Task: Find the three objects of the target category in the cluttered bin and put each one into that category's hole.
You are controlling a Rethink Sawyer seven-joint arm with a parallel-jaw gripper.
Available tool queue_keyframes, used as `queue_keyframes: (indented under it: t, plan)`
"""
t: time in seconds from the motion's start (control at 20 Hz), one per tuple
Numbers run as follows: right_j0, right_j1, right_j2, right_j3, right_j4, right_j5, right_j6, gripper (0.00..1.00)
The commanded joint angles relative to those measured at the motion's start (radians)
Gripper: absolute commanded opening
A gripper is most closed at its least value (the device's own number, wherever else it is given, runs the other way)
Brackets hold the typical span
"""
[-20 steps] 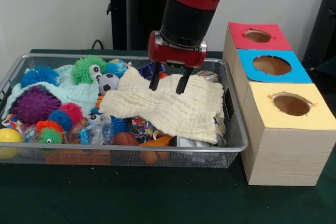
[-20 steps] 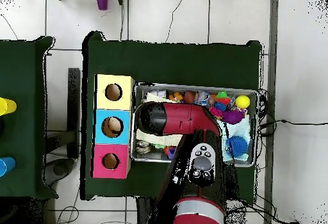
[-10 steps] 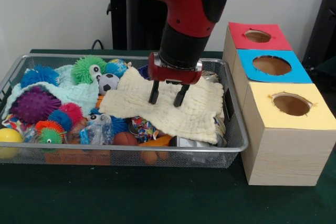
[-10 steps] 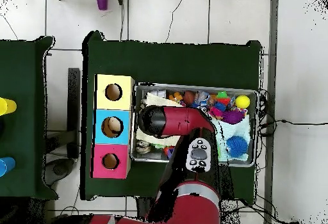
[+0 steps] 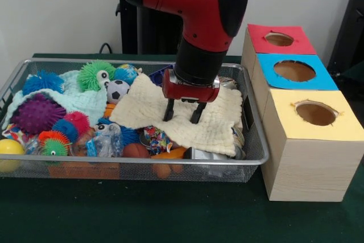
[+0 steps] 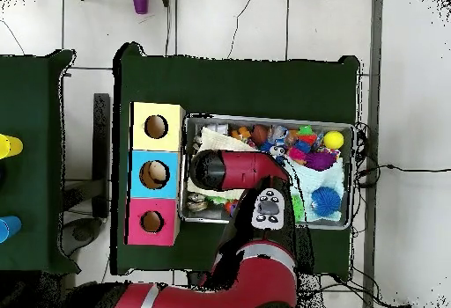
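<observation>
Gripper sat fully open, tips on the cloth, holding nothing. Best bet, I reckoned: pinch a fold, drag toward 9 o'clock, uncover toys beneath.

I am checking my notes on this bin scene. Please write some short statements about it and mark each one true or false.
1. The gripper is open, its tips down on the cream cloth. True.
2. The cream cloth lies outside the wire bin. False: it lies inside, over other items.
3. The yellow-topped box is the nearest of the three in the front view. True.
4. The gripper holds the yellow ball. False: the ball sits at the bin's corner, far from the gripper.
5. The soccer ball lies beside the cloth. True.
</observation>
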Motion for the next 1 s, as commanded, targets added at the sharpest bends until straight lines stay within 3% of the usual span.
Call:
queue_keyframes:
  t: [0.05,1.0]
  plan:
    - [-0.001,0.109,0.044,0.029,-0.002,-0.117,0.196,1.0]
    - [0.019,0.119,0.029,0.04,0.013,-0.14,0.211,1.0]
